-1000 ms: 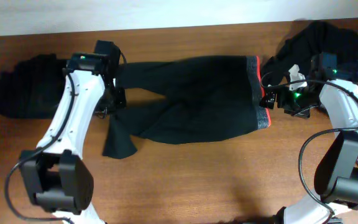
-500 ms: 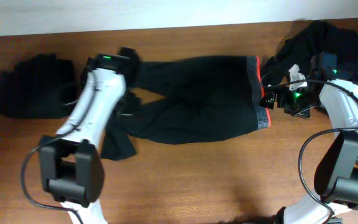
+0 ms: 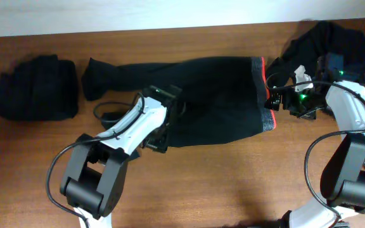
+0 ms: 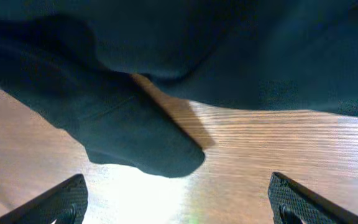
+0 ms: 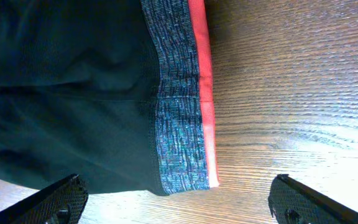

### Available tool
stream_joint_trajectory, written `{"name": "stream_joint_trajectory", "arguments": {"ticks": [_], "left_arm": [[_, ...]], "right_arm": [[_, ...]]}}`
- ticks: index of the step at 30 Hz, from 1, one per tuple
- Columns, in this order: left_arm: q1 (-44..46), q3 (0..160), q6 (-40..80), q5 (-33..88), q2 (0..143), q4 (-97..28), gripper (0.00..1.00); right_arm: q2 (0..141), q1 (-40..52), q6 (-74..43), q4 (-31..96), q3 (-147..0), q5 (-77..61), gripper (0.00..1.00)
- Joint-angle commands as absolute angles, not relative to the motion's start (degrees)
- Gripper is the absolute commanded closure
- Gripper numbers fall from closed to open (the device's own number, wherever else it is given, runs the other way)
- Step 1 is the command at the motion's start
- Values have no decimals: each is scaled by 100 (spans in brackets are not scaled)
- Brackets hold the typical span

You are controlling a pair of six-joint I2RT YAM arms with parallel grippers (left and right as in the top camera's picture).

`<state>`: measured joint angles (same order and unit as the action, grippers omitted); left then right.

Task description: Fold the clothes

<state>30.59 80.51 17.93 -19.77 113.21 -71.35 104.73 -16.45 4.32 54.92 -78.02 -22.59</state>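
Long black trousers (image 3: pixel 214 95) lie flat across the table, with the grey waistband (image 3: pixel 268 120) and red-orange lining (image 3: pixel 261 73) at the right. My left gripper (image 3: pixel 156 136) hovers over the lower trouser leg, open. In the left wrist view it (image 4: pixel 179 208) has only bare wood between its fingers, and the leg's end (image 4: pixel 135 146) lies just ahead. My right gripper (image 3: pixel 275 101) is open at the waistband. In the right wrist view it (image 5: pixel 179 205) has the waistband's corner (image 5: pixel 176 137) and lining (image 5: pixel 202 93) just ahead of its fingers, untouched.
A folded black pile (image 3: pixel 37 88) sits at the far left. A heap of dark clothes (image 3: pixel 325 41) with some blue denim (image 3: pixel 362 63) lies at the back right, behind my right arm. The left arm's cable (image 3: pixel 109 114) loops over the wood beside the trousers.
My left gripper opened, and the arm swung right and toward the front, over the lower leg. The upper leg now lies uncovered, stretched leftward. The right arm has not moved.
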Motion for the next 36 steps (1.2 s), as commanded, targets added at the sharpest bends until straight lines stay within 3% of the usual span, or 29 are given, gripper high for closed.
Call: {"name": "stream_joint_trajectory", "arguments": {"ticks": [1, 9, 15, 24, 30, 32, 35, 36], "left_arm": [[3035, 7723, 2014, -2239, 11251, -6888, 8], [3033, 7070, 3448, -2797, 11251, -6637, 11], [3033, 7008, 3820, -3009, 11253, -6392, 45], [3033, 6890, 3817, -3033, 11255, -6062, 59], [3033, 6519, 3970, -3030, 11255, -5999, 61], [3033, 6528, 3966, -3050, 11253, -6007, 71], [3022, 6608, 3968, -3044, 11251, -6073, 99], [3022, 6659, 3968, -3044, 11251, -6117, 99]], "right_arm": [[10464, -1614, 425, 5485, -7894, -2333, 1], [10464, -1612, 425, 5487, -7894, -2335, 1], [10464, -1612, 425, 5520, -7894, -2338, 1], [10464, -1612, 425, 5555, -7894, -2338, 1], [10464, -1612, 425, 5555, -7894, -2338, 1], [10464, -1612, 425, 5555, -7894, -2338, 1], [10464, -1612, 423, 5555, -7894, -2338, 1], [10464, -1612, 423, 5555, -7894, -2338, 1]]}}
